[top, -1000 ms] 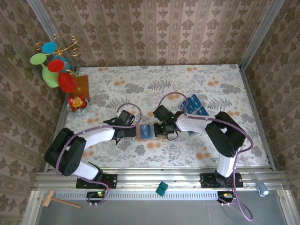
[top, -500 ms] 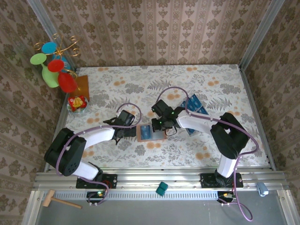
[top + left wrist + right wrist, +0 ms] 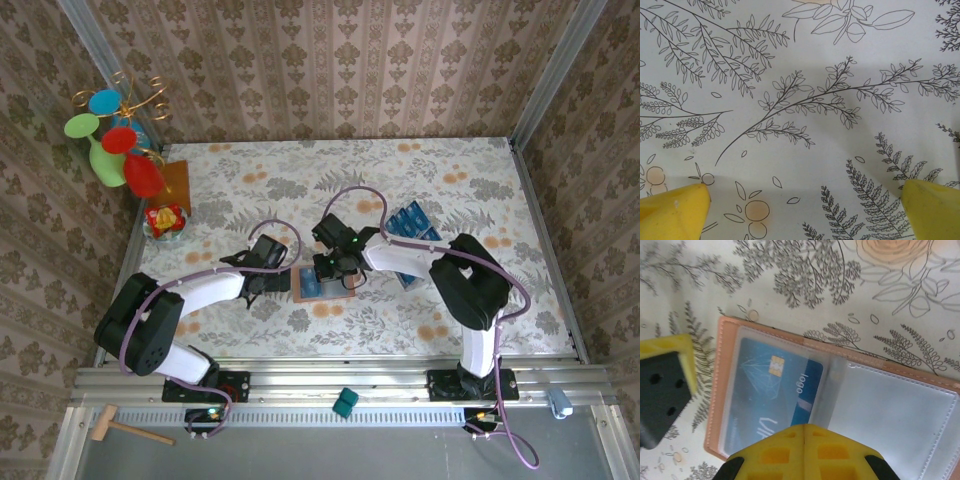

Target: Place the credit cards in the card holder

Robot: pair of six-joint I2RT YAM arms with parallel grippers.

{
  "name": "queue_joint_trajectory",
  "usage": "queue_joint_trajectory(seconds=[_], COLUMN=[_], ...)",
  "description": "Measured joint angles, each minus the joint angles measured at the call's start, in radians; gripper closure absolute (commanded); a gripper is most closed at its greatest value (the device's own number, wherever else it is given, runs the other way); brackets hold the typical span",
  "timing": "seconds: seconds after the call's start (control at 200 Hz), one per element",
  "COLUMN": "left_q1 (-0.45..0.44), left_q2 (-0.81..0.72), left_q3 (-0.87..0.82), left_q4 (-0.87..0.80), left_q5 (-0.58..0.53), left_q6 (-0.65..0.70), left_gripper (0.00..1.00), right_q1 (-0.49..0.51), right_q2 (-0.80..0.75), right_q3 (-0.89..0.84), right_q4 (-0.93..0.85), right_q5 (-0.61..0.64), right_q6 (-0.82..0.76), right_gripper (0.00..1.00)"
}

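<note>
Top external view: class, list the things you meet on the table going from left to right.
red-and-yellow packet → left tool → card holder → credit cards in their clear tray

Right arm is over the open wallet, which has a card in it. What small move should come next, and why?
Probably nudge the blue card a little deeper into its sleeve of the card holder with the shut right gripper: a darker strip of the card seems to lie outside the clear sleeve, by the fold.
</note>
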Motion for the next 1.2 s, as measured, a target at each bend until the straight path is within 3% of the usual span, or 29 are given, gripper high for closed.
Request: queue_joint_trajectory(seconds=[1.2], left_q1=[0.005], left_q2=[0.031], left_q3=[0.008], left_q4=[0.028], left_q5=[0.029], left_q6=[0.0], left_gripper=[0.0], right_q1=[0.018], right_q2=[0.073], right_q3=[0.045], right_q4=[0.017], right_q5=[-0.037], right_q6=[0.004], right_gripper=[0.98])
